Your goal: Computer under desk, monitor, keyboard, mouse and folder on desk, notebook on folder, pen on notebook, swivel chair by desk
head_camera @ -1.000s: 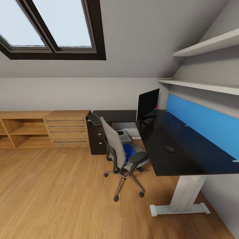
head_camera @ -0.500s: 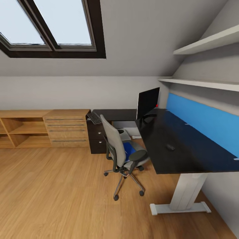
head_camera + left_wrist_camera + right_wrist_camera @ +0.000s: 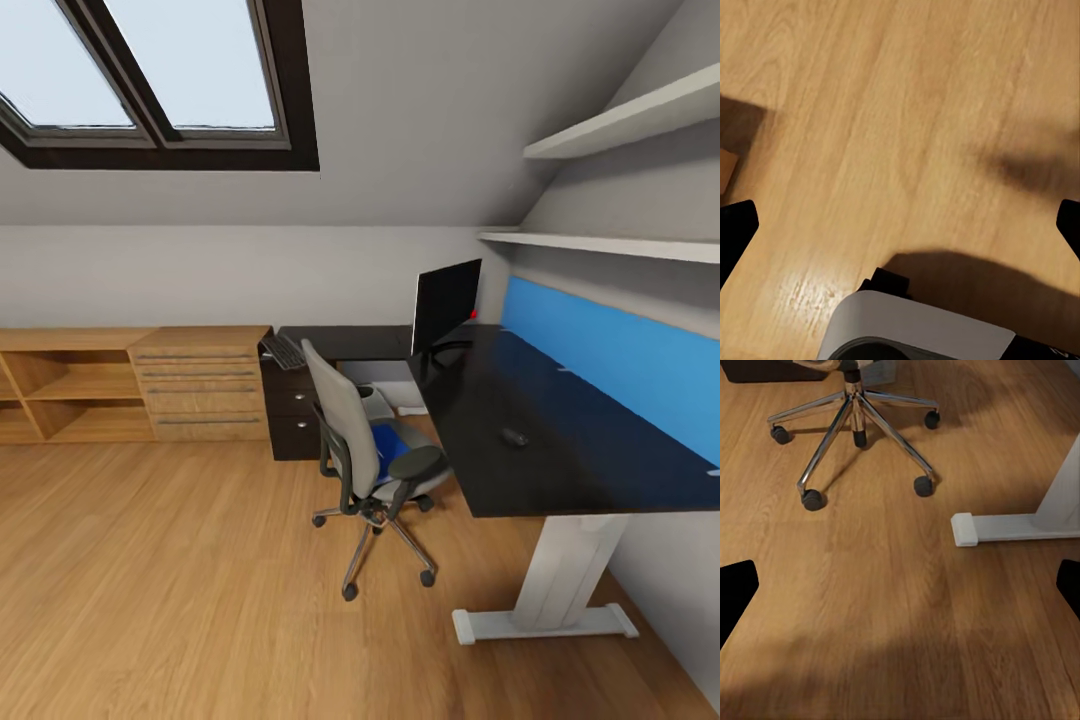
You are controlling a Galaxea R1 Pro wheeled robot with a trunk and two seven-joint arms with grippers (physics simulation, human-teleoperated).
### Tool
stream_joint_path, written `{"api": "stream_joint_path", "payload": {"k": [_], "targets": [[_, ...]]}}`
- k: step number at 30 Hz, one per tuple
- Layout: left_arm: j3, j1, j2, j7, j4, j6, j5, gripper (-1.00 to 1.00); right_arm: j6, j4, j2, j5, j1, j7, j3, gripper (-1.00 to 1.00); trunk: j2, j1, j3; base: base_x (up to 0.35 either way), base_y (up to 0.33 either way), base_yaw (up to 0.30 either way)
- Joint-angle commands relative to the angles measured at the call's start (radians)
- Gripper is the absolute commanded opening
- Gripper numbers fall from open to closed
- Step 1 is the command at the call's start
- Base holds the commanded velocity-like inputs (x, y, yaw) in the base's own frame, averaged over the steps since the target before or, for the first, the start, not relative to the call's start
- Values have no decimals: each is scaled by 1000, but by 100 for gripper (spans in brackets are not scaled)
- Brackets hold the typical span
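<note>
Around: you see a light-wood drawer chest [image 3: 203, 382] touching the black desk [image 3: 560, 440] at its far left end
In the way: the swivel chair [image 3: 372, 460] stands before the desk's inner corner
Folder [image 3: 388, 446]: bright blue, flat on the chair seat
Keyboard [image 3: 284, 352]: far left desk edge
Mouse [image 3: 514, 436]: mid desk
Monitor [image 3: 446, 306]: far corner
Grippers: left [image 3: 900, 225] and right [image 3: 900, 585] fingers spread wide, holding nothing, over wood floor [image 3: 907, 607]

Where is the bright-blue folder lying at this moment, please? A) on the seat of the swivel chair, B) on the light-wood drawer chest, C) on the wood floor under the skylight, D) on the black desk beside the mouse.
A: in the head view the folder shows as a blue patch on the seat of the swivel chair, behind its backrest, while the desk top carries only the mouse nearby.
</note>
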Motion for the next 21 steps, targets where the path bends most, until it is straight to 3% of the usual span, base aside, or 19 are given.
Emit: {"api": "stream_joint_path", "payload": {"k": [1, 21], "targets": [[7, 0, -1, 0, 0, -1, -3, 100, -1, 1, 1, 8, 0, -10, 3, 100, -8, 4, -4, 0, 0, 0], [6, 0, -5, 3, -6, 1, -4, 100, -2, 5, 10, 7, 0, -9, 4, 100, -148, 81, -67, 0, 0, 0]]}}
